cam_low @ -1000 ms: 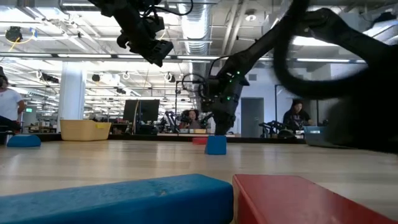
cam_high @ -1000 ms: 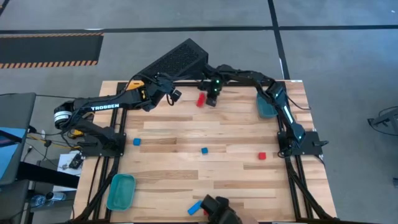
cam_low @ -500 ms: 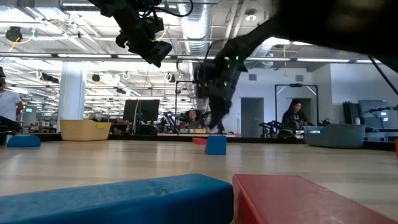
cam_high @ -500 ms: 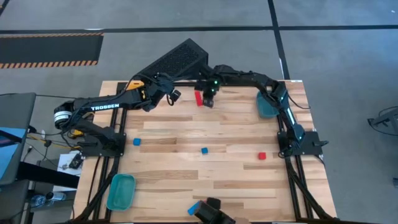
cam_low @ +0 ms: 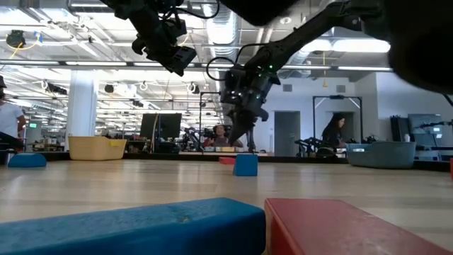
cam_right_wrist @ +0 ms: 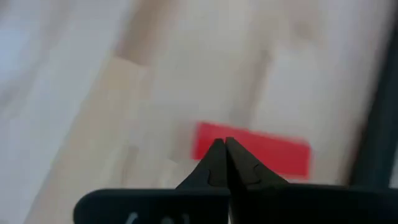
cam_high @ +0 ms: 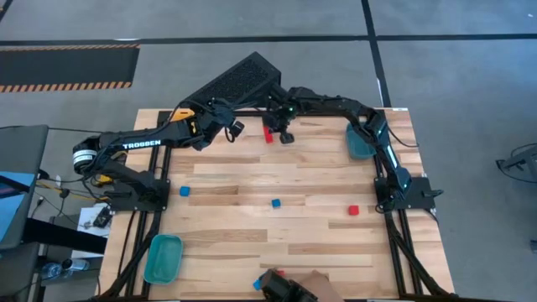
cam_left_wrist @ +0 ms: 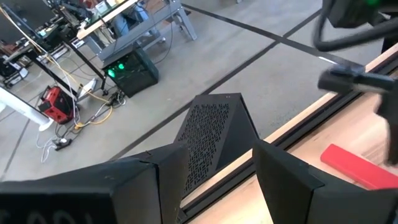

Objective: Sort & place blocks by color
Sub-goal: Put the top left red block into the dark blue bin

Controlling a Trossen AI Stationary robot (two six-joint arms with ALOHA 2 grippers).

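Red bar [cam_high: 268,132] lies lengthwise toward the far edge; right end effector [cam_high: 285,137] clenched, empty, beside it.

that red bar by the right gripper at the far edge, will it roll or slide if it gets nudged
The red bar lies flat on the wooden table, with flat faces and square corners, so it would probably slide or pivot rather than roll. It looks solid and rigid, likely light for its size. The right gripper, shut in front of it, could easily skew it.
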